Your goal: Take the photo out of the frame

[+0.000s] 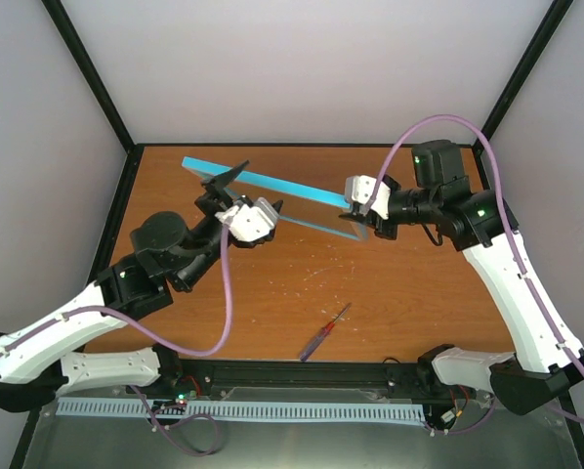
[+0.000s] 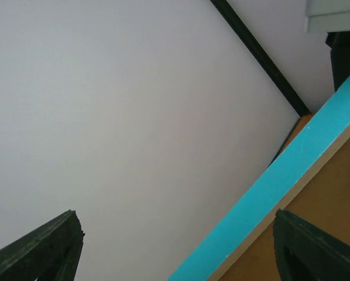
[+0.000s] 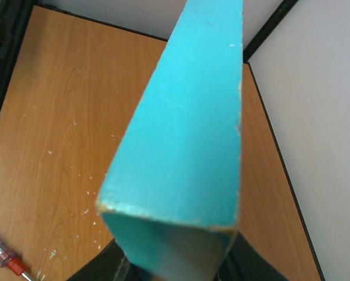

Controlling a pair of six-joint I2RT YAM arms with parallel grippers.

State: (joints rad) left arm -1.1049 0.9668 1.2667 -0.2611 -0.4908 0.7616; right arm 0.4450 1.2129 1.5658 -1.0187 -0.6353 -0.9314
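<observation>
I see the light-blue frame [image 1: 292, 188] tilted on edge above the surface [image 1: 272, 293], pinched by my right end effector [image 1: 356, 220]; left end effector [image 1: 226, 186] spread.

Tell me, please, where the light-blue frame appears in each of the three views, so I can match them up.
Top external: the frame slants across the upper middle.
Left wrist: the frame is a blue diagonal band in the lower right.
Right wrist: the frame fills the centre, seen edge-on from top to bottom.
Shared landmark: the screwdriver, lower centre in top external and bottom left in right wrist; not in left wrist.
</observation>
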